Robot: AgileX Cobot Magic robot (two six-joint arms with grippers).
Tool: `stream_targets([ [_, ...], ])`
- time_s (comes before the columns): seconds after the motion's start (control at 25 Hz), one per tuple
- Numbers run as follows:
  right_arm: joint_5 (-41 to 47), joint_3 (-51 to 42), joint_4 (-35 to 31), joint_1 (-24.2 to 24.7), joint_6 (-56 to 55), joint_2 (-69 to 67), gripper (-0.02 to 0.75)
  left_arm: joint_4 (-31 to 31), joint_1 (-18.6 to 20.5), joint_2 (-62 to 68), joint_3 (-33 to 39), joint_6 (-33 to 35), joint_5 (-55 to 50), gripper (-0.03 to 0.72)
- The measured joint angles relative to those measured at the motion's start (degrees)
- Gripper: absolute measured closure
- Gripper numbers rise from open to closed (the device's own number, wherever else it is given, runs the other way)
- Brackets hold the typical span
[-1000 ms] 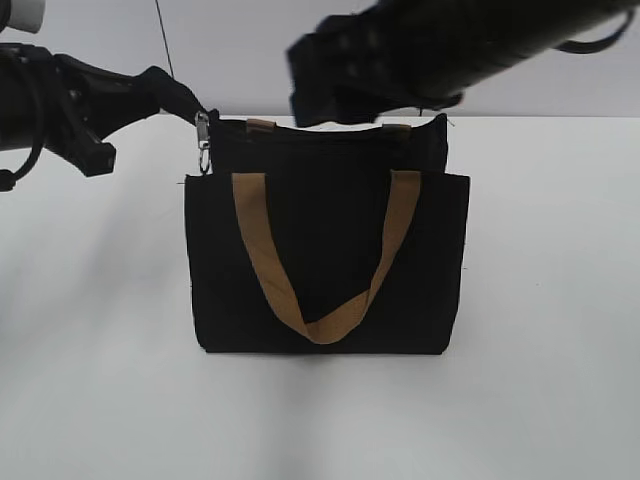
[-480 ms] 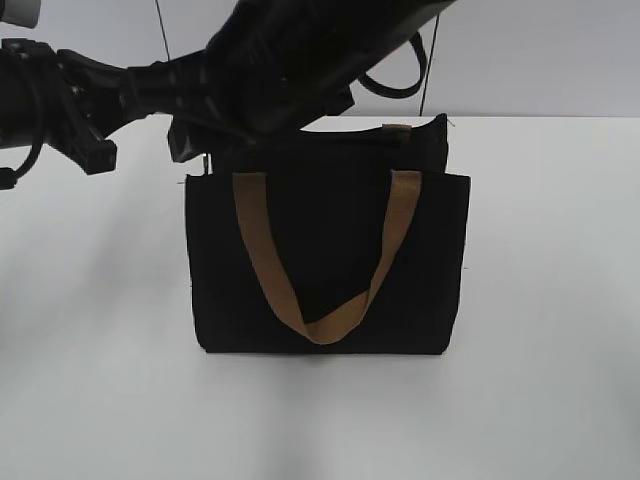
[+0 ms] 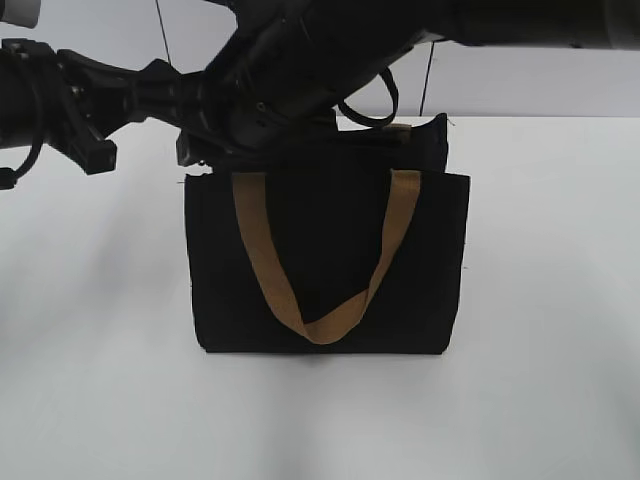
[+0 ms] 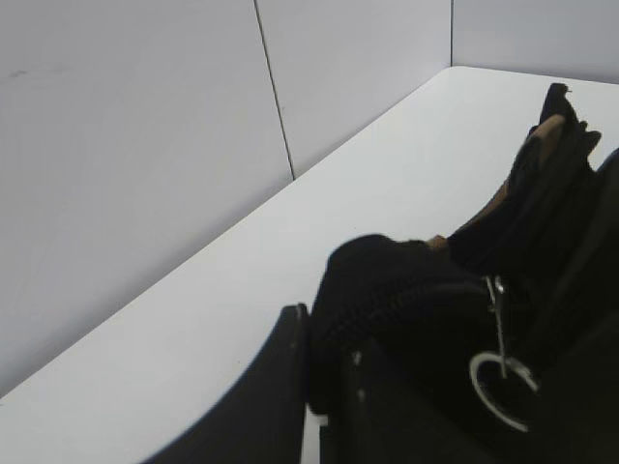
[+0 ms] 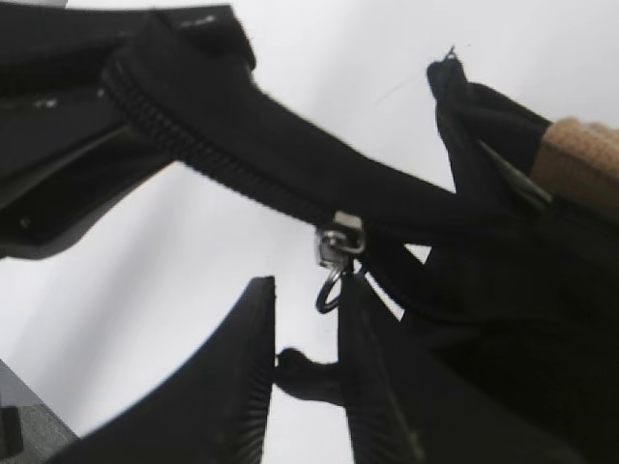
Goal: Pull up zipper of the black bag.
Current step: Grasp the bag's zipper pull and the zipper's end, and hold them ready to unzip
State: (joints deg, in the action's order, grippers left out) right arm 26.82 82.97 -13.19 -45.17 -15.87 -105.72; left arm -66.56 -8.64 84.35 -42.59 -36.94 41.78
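The black bag (image 3: 330,250) stands upright on the white table, its tan strap handle hanging in front. My left gripper (image 3: 150,85) is shut on the fabric end of the bag's top left corner, shown in the left wrist view (image 4: 324,329). My right arm reaches across to that corner and hides the zipper in the exterior view. In the right wrist view the silver zipper (image 5: 338,246) sits on the zip track. Its ring hangs at the tips of my right gripper (image 5: 302,290), whose narrow-gapped jaws are closing around a dark tab. The silver ring also shows in the left wrist view (image 4: 503,387).
The white table (image 3: 560,300) runs all round the bag. A pale wall (image 3: 520,80) stands behind the far edge. My two arms crowd together above the bag's top left corner.
My right arm has swung from above the bag's middle to its top left corner and now covers the zipper pull. The left gripper and the bag have stayed put.
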Motion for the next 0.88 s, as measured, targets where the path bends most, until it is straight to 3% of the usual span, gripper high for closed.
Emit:
stream_targets([
  [0.24,-1.5,0.0,0.0,0.2,-3.2,-0.8,0.575,0.0,0.0,0.0,0.0,0.0,0.3,0.666],
  [0.36,-1.5,0.0,0.8,0.2,-3.5,-0.9,0.682,0.0,0.0,0.0,0.0,0.0,0.5,0.666],
  [0.64,2.2,0.8,3.0,0.2,-2.7,-0.9,0.75,-0.5,0.0,0.0,0.0,-0.5,0.6,0.666],
  [0.76,5.3,2.3,3.0,0.2,0.4,-0.8,0.75,-4.5,0.0,0.0,0.0,-5.1,-0.8,0.666],
  [0.88,8.4,4.7,3.1,0.2,3.5,-0.8,0.75,-13.0,0.0,0.0,0.0,-13.3,-1.2,0.666],
])
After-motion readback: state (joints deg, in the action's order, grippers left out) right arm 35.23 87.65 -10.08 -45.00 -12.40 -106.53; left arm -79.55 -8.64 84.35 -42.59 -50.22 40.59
